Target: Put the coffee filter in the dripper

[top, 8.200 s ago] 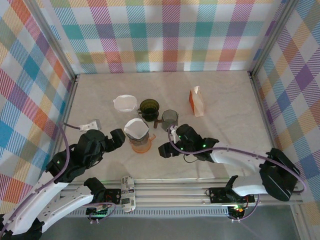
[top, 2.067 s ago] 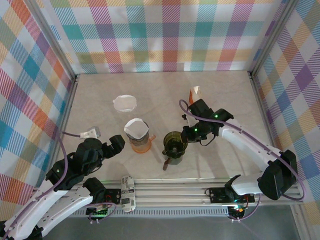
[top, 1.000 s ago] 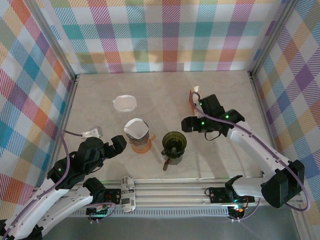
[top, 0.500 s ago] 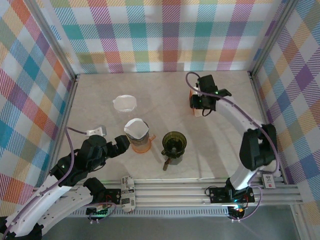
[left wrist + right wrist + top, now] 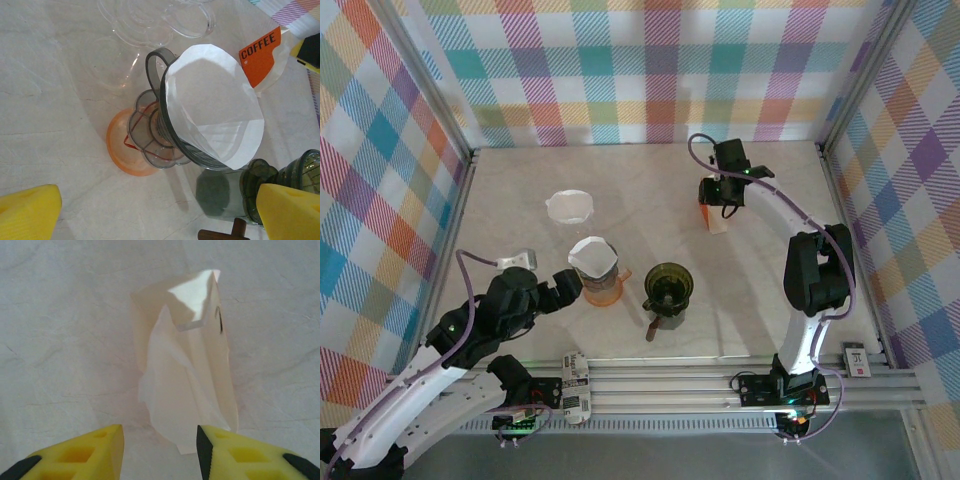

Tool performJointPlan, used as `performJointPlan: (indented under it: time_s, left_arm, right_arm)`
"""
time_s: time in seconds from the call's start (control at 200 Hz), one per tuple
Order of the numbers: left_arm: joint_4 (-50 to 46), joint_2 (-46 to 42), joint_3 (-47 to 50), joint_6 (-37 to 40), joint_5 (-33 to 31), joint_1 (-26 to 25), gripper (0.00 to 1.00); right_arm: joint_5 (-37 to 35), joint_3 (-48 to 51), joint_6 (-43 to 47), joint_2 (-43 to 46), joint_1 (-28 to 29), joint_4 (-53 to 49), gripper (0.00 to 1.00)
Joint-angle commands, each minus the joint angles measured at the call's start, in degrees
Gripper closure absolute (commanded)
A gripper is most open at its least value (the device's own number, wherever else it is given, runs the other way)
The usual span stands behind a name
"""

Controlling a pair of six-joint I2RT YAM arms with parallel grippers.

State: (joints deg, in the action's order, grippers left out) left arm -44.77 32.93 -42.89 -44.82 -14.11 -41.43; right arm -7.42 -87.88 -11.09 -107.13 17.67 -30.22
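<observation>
Holding our right hand (image 5: 159, 442) apart over the coffee filters (image 5: 186, 385) near the far edge of the tabletop (image 5: 775, 300), we judge it best to pinch one paper cleanly before carrying it to the empty dripper (image 5: 668, 284).

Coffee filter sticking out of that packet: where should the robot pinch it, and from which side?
Probably the loose edge of the coffee filter, where it pokes out of the packet, coming from straight above. It is a thin sheet, so the right gripper's open jaws should straddle its flat faces.
</observation>
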Motion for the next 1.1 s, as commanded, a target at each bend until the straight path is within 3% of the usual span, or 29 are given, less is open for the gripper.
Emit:
performJointPlan:
  time_s: [0.0,0.61,0.96,1.095]
  left_arm:
    - [1.3,0.5,-0.5,1.4,-0.4,0.6,0.0]
    - [1.4,0.7,-0.3,0.9,-0.4,0.6,0.0]
    - [0.7,-0.1,0.0,0.6,-0.7,0.7,0.0]
    - [0.9,-0.1,0.3,0.5,-0.6,0.7,0.0]
  right_arm:
    - [2.8,0.4,0.0,-0.1,-0.1,2.6,0.59]
    - [1.6,-4.4,0.0,-6.2,0.0,-0.5,0.69]
    - [-0.4,-6.4,-0.2,-7.6,0.1,-1.6,0.81]
    - [-0.7,-6.7,0.1,-8.2,0.2,-2.1,0.77]
